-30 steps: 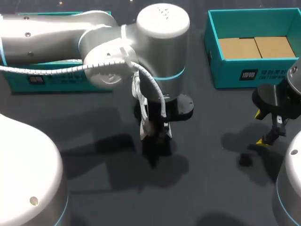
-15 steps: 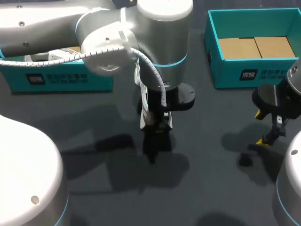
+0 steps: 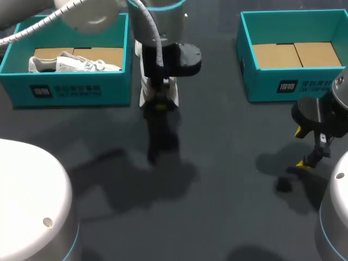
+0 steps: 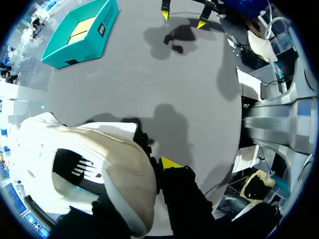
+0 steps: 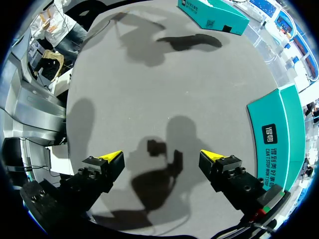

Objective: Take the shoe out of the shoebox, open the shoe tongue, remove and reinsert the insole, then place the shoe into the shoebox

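Dark grey tabletop is carrying two teal boxes: the left shoebox [image 3: 73, 89] is holding one white sneaker [image 3: 70, 62], while the right shoebox [image 3: 293, 87] is showing only cardboard. The left gripper [image 3: 159, 104] is clamping a second white shoe [image 4: 94, 169] from above and hanging it just outside the left shoebox's right wall, so the opening is lying to its left and slightly farther back. The right gripper [image 5: 160, 157] is hovering with fingers spread wide over bare tabletop, well apart from the shoe, so the left arm is far nearer. Only one left yellow tip [image 4: 169, 163] is showing; the shoe is hiding the other, and toe and heel are proving hard to tell apart
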Controlling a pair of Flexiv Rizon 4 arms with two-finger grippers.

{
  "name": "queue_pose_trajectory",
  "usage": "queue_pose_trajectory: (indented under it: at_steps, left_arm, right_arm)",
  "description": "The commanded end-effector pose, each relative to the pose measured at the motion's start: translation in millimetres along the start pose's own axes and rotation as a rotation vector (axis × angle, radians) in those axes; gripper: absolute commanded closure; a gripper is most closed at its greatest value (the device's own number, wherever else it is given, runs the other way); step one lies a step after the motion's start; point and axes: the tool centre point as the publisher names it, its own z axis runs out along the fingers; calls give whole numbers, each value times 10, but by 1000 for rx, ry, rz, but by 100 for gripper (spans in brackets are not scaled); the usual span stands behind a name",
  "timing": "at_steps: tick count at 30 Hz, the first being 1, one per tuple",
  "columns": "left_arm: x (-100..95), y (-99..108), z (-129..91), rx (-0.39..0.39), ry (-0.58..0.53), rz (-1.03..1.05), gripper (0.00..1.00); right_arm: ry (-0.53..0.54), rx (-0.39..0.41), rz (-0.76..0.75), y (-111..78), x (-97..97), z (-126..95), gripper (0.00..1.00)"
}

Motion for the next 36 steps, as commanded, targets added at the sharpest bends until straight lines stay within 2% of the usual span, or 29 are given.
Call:
queue_pose_trajectory:
  at_steps: [1,6,19,21,27,30,36]
  left_arm:
    - [-310,491,-231,40,16,-13,100]
    - [-621,806,-320,16,3,-65,100]
    - [-658,829,-325,17,10,-44,100]
    - [-797,933,-340,12,0,-37,100]
    - [-1315,1431,-367,8,42,-19,100]
    - [-1627,1700,-360,5,62,-28,100]
    - [-2205,2101,-363,-1,56,-50,100]
  right_arm:
    - [-3,0,-1,-6,14,3,0]
    - [-3,0,-1,-6,14,3,0]
    - [-3,0,-1,-6,14,3,0]
    - [-3,0,-1,-6,14,3,0]
    - [-3,0,-1,-6,14,3,0]
    - [-3,0,-1,-6,14,3,0]
    - [-3,0,-1,-6,14,3,0]
